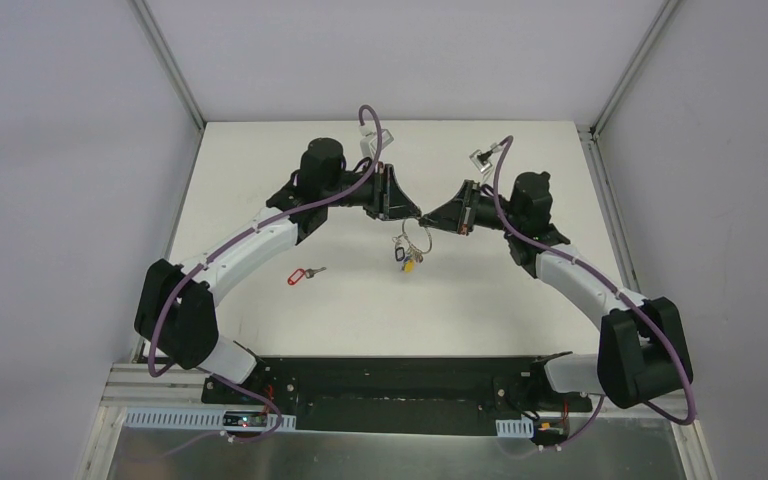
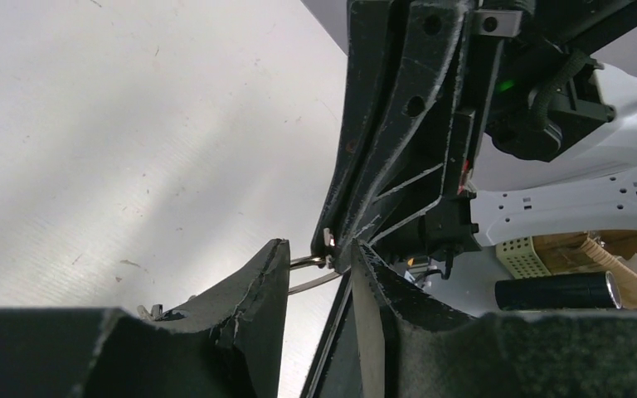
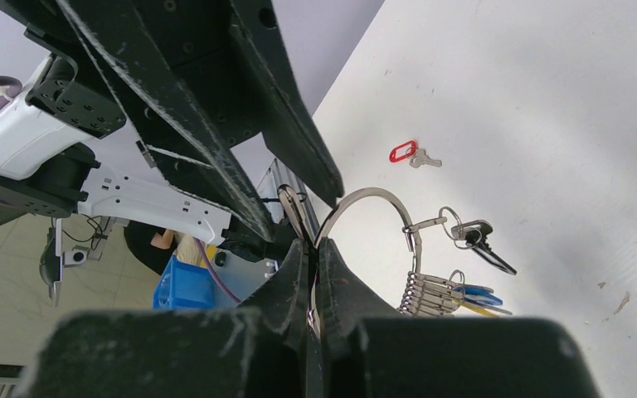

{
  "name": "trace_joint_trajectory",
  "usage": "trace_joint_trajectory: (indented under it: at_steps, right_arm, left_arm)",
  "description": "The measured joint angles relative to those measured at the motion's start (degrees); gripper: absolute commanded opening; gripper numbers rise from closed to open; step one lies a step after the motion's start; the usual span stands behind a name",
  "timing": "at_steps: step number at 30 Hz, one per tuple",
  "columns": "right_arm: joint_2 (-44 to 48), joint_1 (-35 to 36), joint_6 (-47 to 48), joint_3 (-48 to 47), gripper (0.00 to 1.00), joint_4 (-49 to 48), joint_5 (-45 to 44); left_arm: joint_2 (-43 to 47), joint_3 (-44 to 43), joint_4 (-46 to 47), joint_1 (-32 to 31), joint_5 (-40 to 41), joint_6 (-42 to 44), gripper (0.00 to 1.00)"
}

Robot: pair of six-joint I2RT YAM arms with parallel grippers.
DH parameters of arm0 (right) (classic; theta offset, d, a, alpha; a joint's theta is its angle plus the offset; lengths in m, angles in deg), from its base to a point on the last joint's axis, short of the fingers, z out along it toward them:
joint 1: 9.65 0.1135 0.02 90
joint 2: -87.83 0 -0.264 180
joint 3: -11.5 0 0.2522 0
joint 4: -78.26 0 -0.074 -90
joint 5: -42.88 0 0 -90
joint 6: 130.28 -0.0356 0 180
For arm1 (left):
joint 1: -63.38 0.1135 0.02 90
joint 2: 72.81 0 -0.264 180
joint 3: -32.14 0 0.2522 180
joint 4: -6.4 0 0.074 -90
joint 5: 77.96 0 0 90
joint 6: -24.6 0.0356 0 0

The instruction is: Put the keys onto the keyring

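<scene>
Above the white desk [image 1: 520, 300], my right gripper [image 3: 311, 249] pinched the thin silver metal keyring [image 3: 375, 192]; my left gripper [image 2: 319, 264] stood part-open at its wire. The red-tagged silver key [image 1: 305, 273] lay apart on the desk.

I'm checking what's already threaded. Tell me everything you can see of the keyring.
The keyring is a thin silver metal loop, pinched at one side by the shut right gripper. A bunch of silver keys with blue and yellow tags hangs low on it; a black-tagged key dangles from a small link ring. The left gripper's parted fingers flank the wire.
</scene>
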Motion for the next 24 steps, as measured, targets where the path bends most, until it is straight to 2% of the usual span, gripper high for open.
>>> trace_joint_trajectory:
  at_steps: [10,24]
  right_arm:
    - [-0.35,-1.22,-1.64,0.66,0.00,-0.79,-0.42]
    - [-0.35,-1.42,-2.23,0.70,0.00,-1.46,-0.46]
  left_arm:
    - [0.00,0.00,2.19,0.00,-0.15,-2.03,0.26]
    - [-1.53,-0.02,2.71,0.00,-0.17,-2.60,0.22]
